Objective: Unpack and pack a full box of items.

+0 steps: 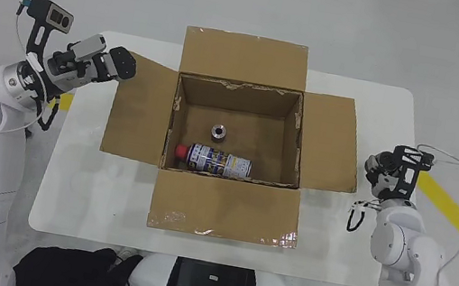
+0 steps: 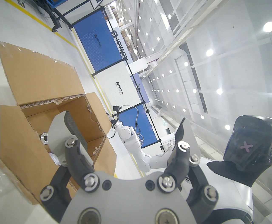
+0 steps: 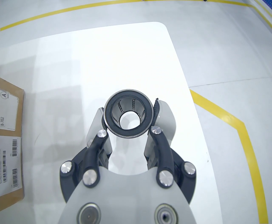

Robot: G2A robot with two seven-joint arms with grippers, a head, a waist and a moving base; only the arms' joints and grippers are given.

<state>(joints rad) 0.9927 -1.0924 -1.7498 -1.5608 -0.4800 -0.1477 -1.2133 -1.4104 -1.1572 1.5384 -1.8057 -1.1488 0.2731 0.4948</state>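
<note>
At right of frame the right gripper [image 3: 129, 114] clasps a bearing [image 3: 128, 133], axis roughly upright, above the table [image 3: 106, 63], the open box [image 1: 237, 97] lying to its left; left gripper [image 2: 124, 117] gapes wide, upper left.

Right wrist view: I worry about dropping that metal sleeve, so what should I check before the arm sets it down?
1. Grip: the right gripper has its fingers clamped on both sides of the metal sleeve: ok.
2. Landing spot: the table lies under the sleeve, seen through its bore: ok.
3. The box sits apart from the sleeve: ok.
4. The left gripper is open, holds nothing, and is across the box: ok.
5. Sleeve's height over the table: cannot tell.
6. Box emptied: the spray can and metal ring lie inside: not ok.
</note>
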